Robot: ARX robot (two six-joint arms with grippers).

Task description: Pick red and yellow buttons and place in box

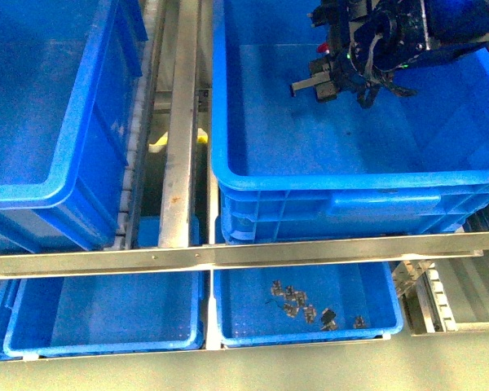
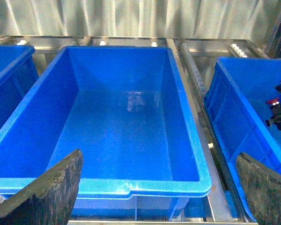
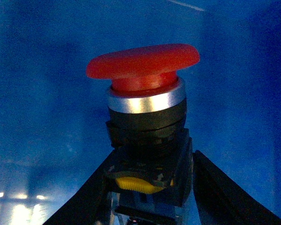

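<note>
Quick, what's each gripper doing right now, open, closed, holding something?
Left gripper: open, holding nothing.
Right gripper: closed on a red button.

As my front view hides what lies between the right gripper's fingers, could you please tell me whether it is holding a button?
Observer: Yes. In the right wrist view the right gripper is shut on a red button, gripping its black body.
Operator: Thank you. Is it really a red one, not green?
Observer: The cap is plainly red, with a silver ring under it and a yellow tab on the body.
Operator: And the left gripper, which I cannot see at all?
Observer: The left gripper is open with nothing between its fingers, facing into a large blue crate.
</note>
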